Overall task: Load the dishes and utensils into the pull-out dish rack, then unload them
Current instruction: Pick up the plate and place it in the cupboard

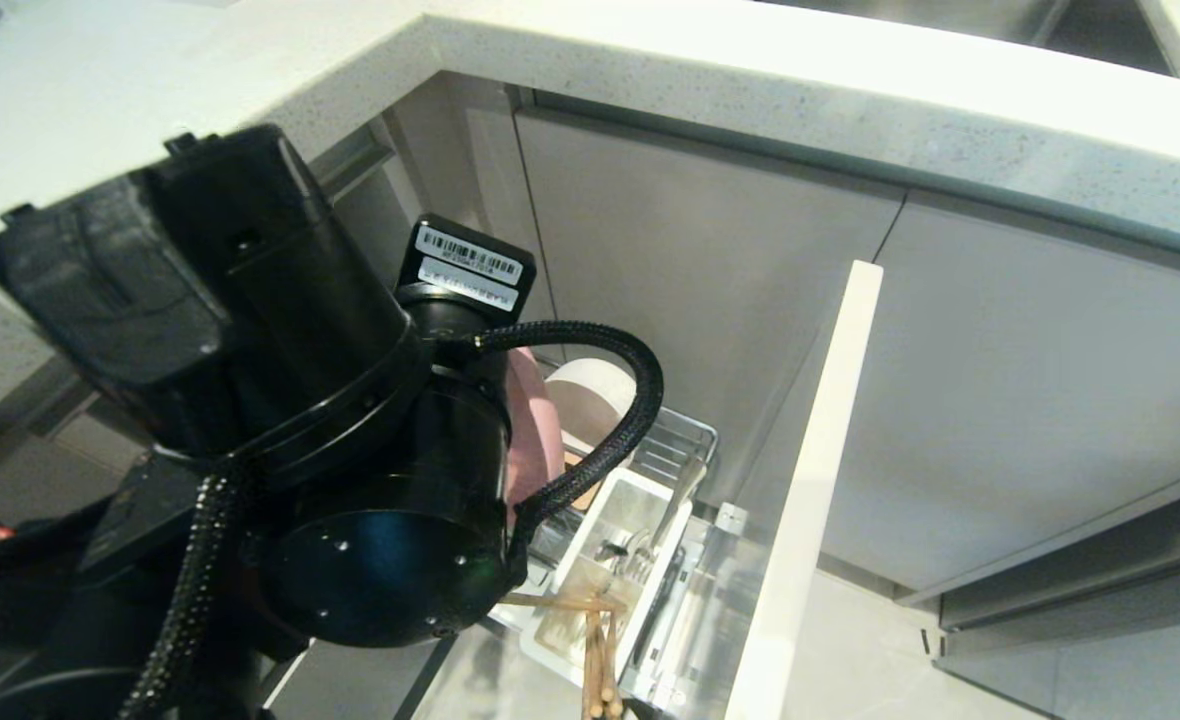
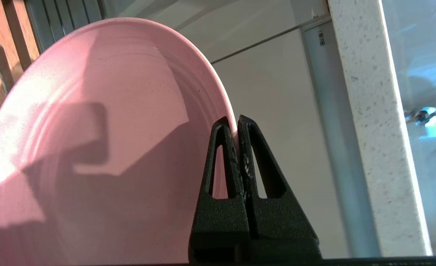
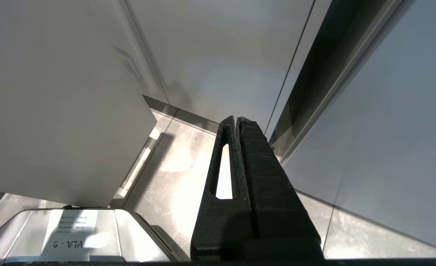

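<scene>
Pinching the rim of the pink plate (image 2: 92,147), the left gripper (image 2: 236,122) has its two black fingers pressed nearly together, the thin edge of the plate caught between the tips. In the head view the left arm's bulky black wrist hides the gripper itself; only a sliver of the plate shows past it, standing on edge in the pull-out dish rack (image 1: 685,440). Just behind the plate sits the cream-white bowl (image 1: 590,395), also on edge. Nearer the camera, the white cutlery tub (image 1: 675,555) holds the metal spoon (image 1: 665,525), and the wooden chopsticks (image 1: 598,650) stick out of its near end. The rack's pale cabinet front (image 1: 810,500) stands edge-on beside the tub.

The right gripper (image 3: 237,120) hangs with its fingers closed on nothing, low beside grey cabinet doors (image 3: 221,55) above a tiled floor (image 3: 173,166). A speckled pale countertop (image 1: 750,90) runs overhead.
</scene>
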### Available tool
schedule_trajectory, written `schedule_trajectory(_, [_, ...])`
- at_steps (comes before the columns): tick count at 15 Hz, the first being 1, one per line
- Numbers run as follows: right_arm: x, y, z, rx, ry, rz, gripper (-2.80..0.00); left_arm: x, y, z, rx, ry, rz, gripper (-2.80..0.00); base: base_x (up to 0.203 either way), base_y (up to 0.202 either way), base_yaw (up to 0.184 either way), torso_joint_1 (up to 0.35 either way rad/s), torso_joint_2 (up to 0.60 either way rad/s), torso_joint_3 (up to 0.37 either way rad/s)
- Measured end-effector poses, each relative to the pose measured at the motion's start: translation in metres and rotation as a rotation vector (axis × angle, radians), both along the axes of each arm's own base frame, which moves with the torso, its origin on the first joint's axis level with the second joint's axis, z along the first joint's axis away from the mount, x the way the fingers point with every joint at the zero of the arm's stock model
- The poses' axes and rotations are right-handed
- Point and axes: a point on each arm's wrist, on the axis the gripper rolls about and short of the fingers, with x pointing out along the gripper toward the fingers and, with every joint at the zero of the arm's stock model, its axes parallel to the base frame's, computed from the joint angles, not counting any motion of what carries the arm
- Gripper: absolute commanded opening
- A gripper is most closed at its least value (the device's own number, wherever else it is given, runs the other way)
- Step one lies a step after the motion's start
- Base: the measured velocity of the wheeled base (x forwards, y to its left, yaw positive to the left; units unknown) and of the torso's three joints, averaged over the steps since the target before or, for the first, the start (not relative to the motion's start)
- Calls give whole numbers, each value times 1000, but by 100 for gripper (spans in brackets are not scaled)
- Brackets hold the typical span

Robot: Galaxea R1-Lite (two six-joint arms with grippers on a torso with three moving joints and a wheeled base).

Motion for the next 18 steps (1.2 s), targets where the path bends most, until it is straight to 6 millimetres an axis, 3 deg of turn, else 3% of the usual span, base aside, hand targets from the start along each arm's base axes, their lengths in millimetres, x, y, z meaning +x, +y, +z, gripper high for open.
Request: schedule_trajectory(18, [0, 0, 0, 0, 0, 0, -280, 11, 2, -24, -146, 15, 71, -280, 0, 0, 0, 0, 0, 0])
